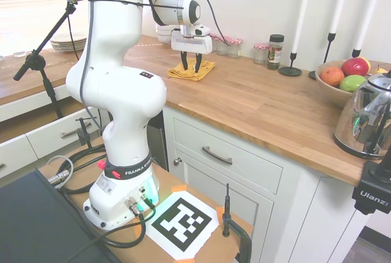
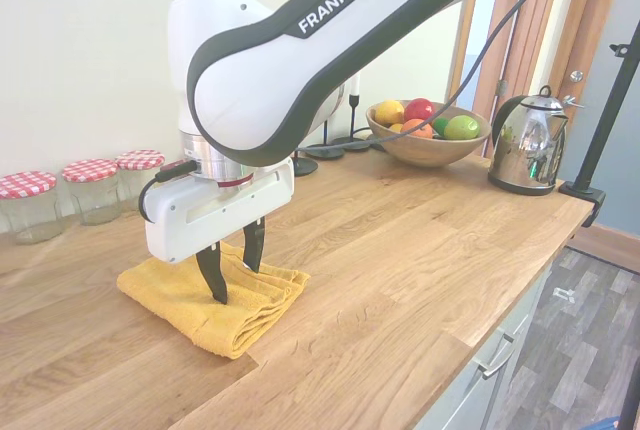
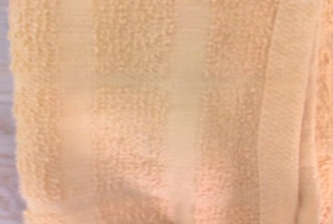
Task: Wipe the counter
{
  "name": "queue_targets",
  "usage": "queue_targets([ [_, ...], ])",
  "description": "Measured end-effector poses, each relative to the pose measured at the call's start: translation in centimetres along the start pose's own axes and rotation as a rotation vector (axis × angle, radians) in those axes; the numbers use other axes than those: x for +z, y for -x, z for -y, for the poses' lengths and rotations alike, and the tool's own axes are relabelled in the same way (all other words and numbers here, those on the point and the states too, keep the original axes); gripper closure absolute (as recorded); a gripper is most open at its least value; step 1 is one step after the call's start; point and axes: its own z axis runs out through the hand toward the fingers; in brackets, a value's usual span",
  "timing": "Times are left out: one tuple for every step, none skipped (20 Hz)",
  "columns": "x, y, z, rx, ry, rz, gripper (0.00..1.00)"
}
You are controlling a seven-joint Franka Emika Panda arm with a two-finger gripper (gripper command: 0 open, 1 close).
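A folded mustard-yellow terry cloth (image 2: pixel 215 302) is lying flat on the long warm-brown butcher-block tabletop (image 2: pixel 420 240), whose joined planks are showing a smooth, lightly glossy grain above white panelled cabinets with metal bar handles (image 1: pixel 215 156). The white gripper (image 2: pixel 232 268) is hanging straight above the cloth with its two dark, tapered fingers (image 2: pixel 212 278) spread apart, their tips reaching down to the cloth's upper layer without pinching it. In the wrist view the cloth (image 3: pixel 156 99) is filling nearly the whole picture, showing looped pile in soft ridges and a flat woven hem band along one side. Behind the cloth, small glass jars with red-and-white gingham lids (image 2: pixel 95 182) are standing in a row by the wall. Further along the tabletop, a rounded wooden bowl of red, orange and green fruit (image 2: pixel 428 135) is sitting near a polished steel kettle (image 2: pixel 528 145), with tall white taper candles in black holders (image 1: pixel 302 15) beside them.
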Motion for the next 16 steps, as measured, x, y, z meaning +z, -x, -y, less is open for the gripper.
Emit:
queue_targets([
  [0.0, -0.01, 0.0, 0.0, 0.0, 0.0, 1.0],
  [0.0, -0.02, -0.01, -0.001, 0.0, 0.0, 1.0],
  [0.0, -0.03, -0.01, -0.001, 0.0, 0.0, 1.0],
  [0.0, -0.03, -0.01, -0.001, 0.0, 0.0, 1.0],
  [0.0, -0.03, -0.01, -0.001, -0.001, 0.0, 1.0],
  [0.0, -0.04, -0.01, -0.001, -0.001, 0.001, 1.0],
  [0.0, -0.04, -0.02, -0.001, -0.001, 0.001, 1.0],
  [-0.01, -0.05, -0.01, -0.001, -0.002, 0.001, 1.0],
  [-0.01, -0.05, -0.01, -0.002, -0.002, 0.001, 1.0],
  [-0.02, -0.05, -0.01, -0.002, -0.002, 0.001, 1.0],
  [-0.02, -0.05, 0.0, -0.002, -0.003, 0.0, 1.0],
  [-0.03, -0.06, 0.0, -0.002, -0.004, 0.0, 1.0],
  [-0.03, -0.07, 0.0, -0.001, -0.004, 0.0, 1.0],
  [-0.03, -0.1, -0.01, -0.001, -0.004, 0.001, 1.0],
  [-0.03, -0.15, -0.04, 0.001, -0.005, 0.002, 1.0],
  [-0.03, -0.25, -0.1, 0.003, -0.005, 0.003, 1.0],
])
